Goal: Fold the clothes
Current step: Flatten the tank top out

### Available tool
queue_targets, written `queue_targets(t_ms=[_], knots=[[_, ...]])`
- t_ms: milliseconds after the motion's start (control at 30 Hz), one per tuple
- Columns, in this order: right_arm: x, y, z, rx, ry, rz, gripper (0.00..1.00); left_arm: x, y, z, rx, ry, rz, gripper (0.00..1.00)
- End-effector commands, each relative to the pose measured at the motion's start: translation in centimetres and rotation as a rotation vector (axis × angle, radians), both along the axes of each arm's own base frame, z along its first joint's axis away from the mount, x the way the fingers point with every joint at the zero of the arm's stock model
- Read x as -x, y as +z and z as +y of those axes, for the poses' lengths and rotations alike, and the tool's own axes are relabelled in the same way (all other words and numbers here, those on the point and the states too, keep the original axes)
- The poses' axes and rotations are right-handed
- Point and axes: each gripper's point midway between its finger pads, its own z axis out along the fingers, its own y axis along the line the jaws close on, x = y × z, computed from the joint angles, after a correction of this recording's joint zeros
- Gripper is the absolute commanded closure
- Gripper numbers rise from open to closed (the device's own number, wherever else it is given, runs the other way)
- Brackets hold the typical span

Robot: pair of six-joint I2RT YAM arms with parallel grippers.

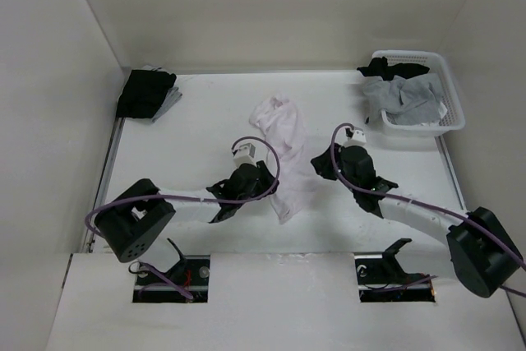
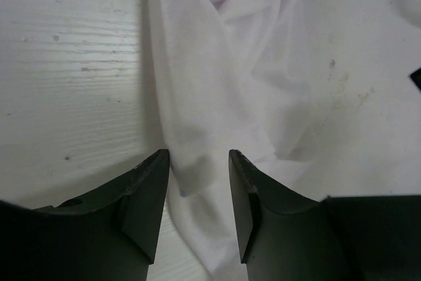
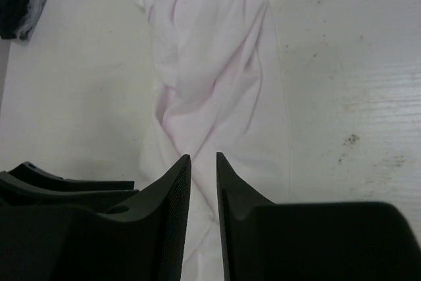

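The left gripper (image 2: 197,162) stood spread, its two matte black, wedge-shaped fingers set well apart over the near end of the white T-shirt (image 2: 223,64). A soft fold of the thin cloth lay loose in the gap between them, not squeezed by either jaw. The right gripper (image 3: 202,162) showed only a narrow slit between its fingers, whose inner faces were finely ribbed. White cloth showed through that slit, but the jaws did not pinch it and merely hung over it.

The T-shirt lay bunched into a long, rumpled strip on the middle of the table (image 2: 66,64), running from the far side toward the arms, with the left gripper at its left flank and the right gripper at its right. Its fabric was thin and limp, creased in many soft ridges, with a faint pinkish cast in the deeper folds. The table top was white with a fine wood-grain texture and a few dark specks.

At the far right corner sat a white slotted plastic basket (image 1: 450,113), rectangular, holding a crumpled grey garment (image 1: 407,96) and a black garment (image 1: 399,66). At the far left corner lay a black cloth pile (image 1: 146,92), well apart from the T-shirt.
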Motion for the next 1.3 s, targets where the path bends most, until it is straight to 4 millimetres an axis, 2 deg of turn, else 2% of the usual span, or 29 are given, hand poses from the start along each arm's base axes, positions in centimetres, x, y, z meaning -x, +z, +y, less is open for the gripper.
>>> queue_targets(t_ms=[0, 100, 200, 300, 400, 467, 533, 667, 767, 900, 933, 967, 1033, 1100, 1200, 1233, 1267], knots=[[0.1, 0.2, 2.2, -0.049, 0.060, -0.024, 0.74, 0.2, 2.5, -2.7, 0.152, -0.054, -0.040, 0.61], [0.1, -0.9, 2.6, -0.059, 0.056, 0.003, 0.71, 0.3, 1.9, -3.0, 0.147, -0.054, -0.020, 0.66], [0.2, -1.1, 2.6, -0.069, 0.053, 0.003, 0.61, 0.3, 1.4, -2.7, 0.141, -0.042, -0.005, 0.75], [0.4, -1.4, 2.2, -0.062, 0.040, 0.010, 0.51, 0.1, 1.5, -2.2, 0.137, -0.026, -0.006, 0.84], [1.0, -2.8, 1.2, -0.049, 0.001, 0.052, 0.47, -0.3, 2.4, -1.6, 0.137, -0.005, -0.020, 0.91], [1.2, -4.3, -0.1, -0.014, -0.051, 0.097, 0.47, -0.7, 3.7, -0.9, 0.148, 0.017, -0.042, 0.93], [1.4, -6.0, -1.5, 0.038, -0.096, 0.145, 0.48, -1.1, 6.0, 0.0, 0.167, 0.031, -0.085, 0.94], [1.3, -7.2, -0.9, 0.075, -0.075, 0.208, 0.49, -1.2, 9.1, 2.1, 0.184, 0.053, -0.152, 0.94], [1.1, -7.8, 0.1, 0.081, -0.054, 0.246, 0.51, -0.9, 9.1, 4.1, 0.172, 0.076, -0.156, 0.94], [1.3, -9.1, 0.5, 0.100, -0.053, 0.299, 0.55, -0.6, 7.2, 7.4, 0.135, 0.133, -0.131, 0.94], [1.2, -9.2, 0.8, 0.095, -0.049, 0.303, 0.61, -0.5, 6.7, 8.0, 0.132, 0.143, -0.124, 0.94], [1.0, -9.2, 1.2, 0.094, -0.041, 0.298, 0.71, -0.5, 6.2, 8.6, 0.130, 0.154, -0.119, 0.94], [-0.1, -8.4, 1.9, 0.076, -0.034, 0.264, 0.87, -0.4, 5.4, 9.7, 0.129, 0.174, -0.108, 0.94], [-1.7, -6.0, 3.1, 0.035, -0.016, 0.177, 0.95, -0.7, 5.3, 10.6, 0.135, 0.196, -0.112, 0.94], [-3.9, 0.7, 4.4, -0.005, 0.029, -0.015, 0.97, -1.8, 6.7, 11.3, 0.155, 0.222, -0.153, 0.95], [-4.2, 2.8, 4.2, -0.006, 0.025, -0.065, 0.96, -1.9, 7.1, 11.5, 0.159, 0.226, -0.166, 0.95], [-4.5, 3.9, 3.4, -0.001, -0.004, -0.087, 0.93, -1.9, 7.2, 11.7, 0.159, 0.229, -0.172, 0.95]])
